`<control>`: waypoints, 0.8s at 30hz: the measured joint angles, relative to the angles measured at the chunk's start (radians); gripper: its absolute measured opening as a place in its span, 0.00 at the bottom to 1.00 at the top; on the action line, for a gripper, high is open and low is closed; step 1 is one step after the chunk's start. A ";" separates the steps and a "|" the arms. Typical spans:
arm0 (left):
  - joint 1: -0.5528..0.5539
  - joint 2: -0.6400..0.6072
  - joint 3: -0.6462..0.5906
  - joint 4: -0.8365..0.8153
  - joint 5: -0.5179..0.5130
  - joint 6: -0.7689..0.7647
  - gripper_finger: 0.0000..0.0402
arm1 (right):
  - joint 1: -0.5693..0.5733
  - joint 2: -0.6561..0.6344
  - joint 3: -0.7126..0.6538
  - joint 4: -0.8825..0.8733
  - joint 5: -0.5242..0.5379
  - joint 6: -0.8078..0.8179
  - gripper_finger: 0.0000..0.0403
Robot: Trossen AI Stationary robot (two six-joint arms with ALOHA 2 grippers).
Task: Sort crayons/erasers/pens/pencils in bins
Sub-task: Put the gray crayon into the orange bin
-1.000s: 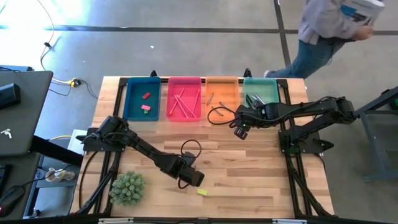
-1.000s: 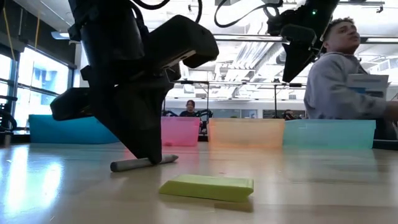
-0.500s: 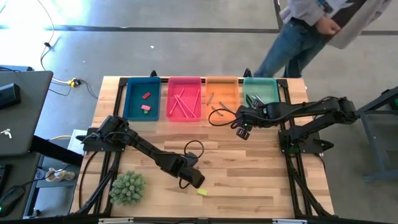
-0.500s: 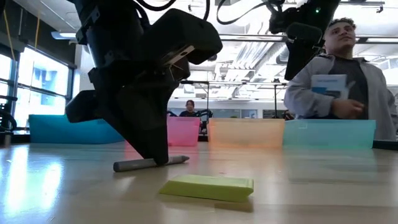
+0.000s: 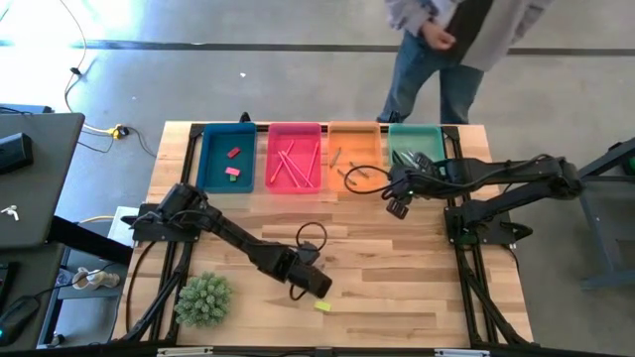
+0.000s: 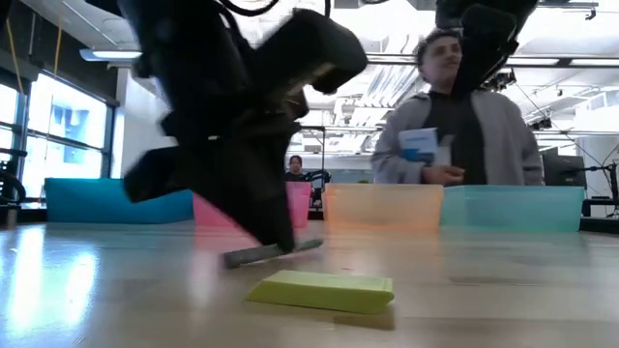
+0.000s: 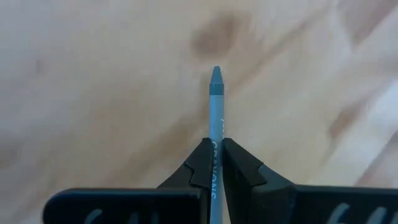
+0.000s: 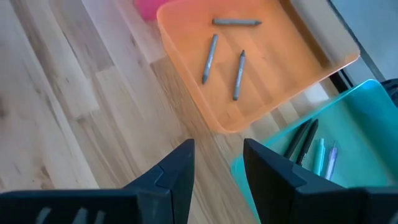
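Observation:
My left gripper [image 5: 306,285] is low over the table's near middle, shut on a grey-blue crayon [image 7: 216,106], which also shows in the low view [image 6: 271,252]. A yellow-green eraser [image 5: 322,305] lies flat on the table just near of it, also in the low view [image 6: 321,290]. My right gripper [image 5: 399,206] is open and empty, raised in front of the orange bin [image 5: 354,154] and teal bin [image 5: 417,147]. The blue bin [image 5: 226,159] and pink bin [image 5: 295,159] stand left of them along the far edge. My left gripper pinches the crayon's two sides at its lettered middle [image 7: 215,149] between its two fingers. The fingers slant down from the table's left. The crayon runs on past the fingertips to its pointed end [image 7: 216,73]. It sits tilted, its right end [image 6: 314,243] raised and its left end [image 6: 230,259] low at the table.
The orange bin [image 8: 249,62] holds three grey crayons, the teal bin [image 8: 323,149] pens, the pink bin long pink sticks, the blue bin small erasers. A spiky green plant [image 5: 203,297] stands at the near left. A person [image 5: 446,40] stands behind the far edge.
My left gripper has gone a little toward the table's right edge with the crayon, whose right end has risen from lying flat. My right gripper has risen a little. The person behind the table has walked to the left.

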State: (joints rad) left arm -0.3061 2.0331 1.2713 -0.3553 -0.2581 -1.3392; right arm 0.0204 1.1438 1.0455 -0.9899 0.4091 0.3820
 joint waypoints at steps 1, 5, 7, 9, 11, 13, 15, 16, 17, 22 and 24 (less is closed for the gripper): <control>0.009 -0.001 0.000 0.013 -0.006 0.003 0.02 | 0.000 -0.012 0.000 0.000 0.000 0.000 0.32; 0.043 -0.007 0.001 0.082 -0.018 0.033 0.02 | 0.000 -0.051 0.000 -0.002 0.000 0.001 0.32; 0.059 -0.008 0.002 0.125 -0.018 0.053 0.02 | 0.000 -0.068 0.000 -0.004 0.000 0.001 0.32; 0.077 -0.008 0.002 0.175 -0.018 0.085 0.02 | 0.000 -0.082 0.000 -0.005 0.000 0.001 0.32; 0.105 -0.009 0.002 0.238 -0.020 0.117 0.02 | 0.000 -0.092 0.000 -0.008 0.000 0.001 0.32; 0.136 -0.010 0.003 0.291 -0.023 0.144 0.02 | 0.000 -0.098 0.000 -0.008 0.000 0.002 0.32; 0.166 -0.010 0.003 0.339 -0.026 0.174 0.02 | 0.000 -0.101 0.000 -0.008 -0.001 0.001 0.32; 0.182 -0.010 0.003 0.367 -0.024 0.192 0.02 | 0.000 -0.103 0.000 -0.008 -0.001 0.002 0.32; 0.198 -0.010 0.003 0.395 -0.019 0.210 0.02 | 0.000 -0.105 0.000 -0.007 -0.001 0.002 0.32; 0.288 -0.013 0.005 0.526 0.038 0.300 0.02 | 0.000 -0.104 0.000 -0.008 -0.001 0.002 0.32; 0.324 -0.013 0.005 0.552 0.062 0.335 0.02 | 0.000 -0.104 0.000 -0.007 -0.001 0.002 0.32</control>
State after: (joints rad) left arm 0.0181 2.0197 1.2762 0.1968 -0.1966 -1.0042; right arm 0.0204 1.0397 1.0454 -0.9974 0.4082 0.3838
